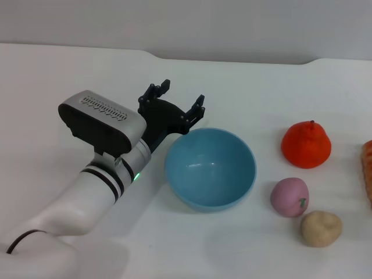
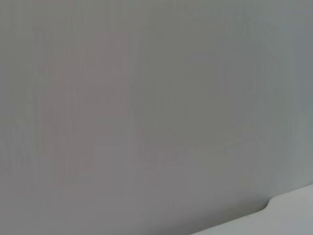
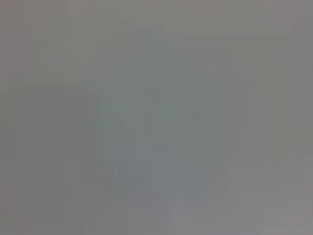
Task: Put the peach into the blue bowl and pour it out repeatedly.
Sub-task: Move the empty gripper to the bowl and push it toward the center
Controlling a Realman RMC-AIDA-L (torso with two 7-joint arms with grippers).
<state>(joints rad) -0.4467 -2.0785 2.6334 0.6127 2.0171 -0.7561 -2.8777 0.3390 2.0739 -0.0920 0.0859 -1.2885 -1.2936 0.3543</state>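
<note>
Light-blue and empty, the blue bowl is seen upright on the white table, with the left gripper held just beside its far-left rim, fingers apart, while the peach lies apart to the bowl's right, apparently touching the beige potato.

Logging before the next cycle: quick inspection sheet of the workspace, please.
Surface: white table, no spills seen.
Job's things: blue bowl upright and empty; peach on the table to the bowl's right, not touching it.
Clutter: orange-red fruit behind the peach; beige potato in front of it; an orange thing cut off at the right edge.
Grippers: left gripper fingers open, beside the bowl's far-left rim, holding nothing; right gripper not in view.
Cables: none seen.
Surroundings: plain grey wall.
</note>
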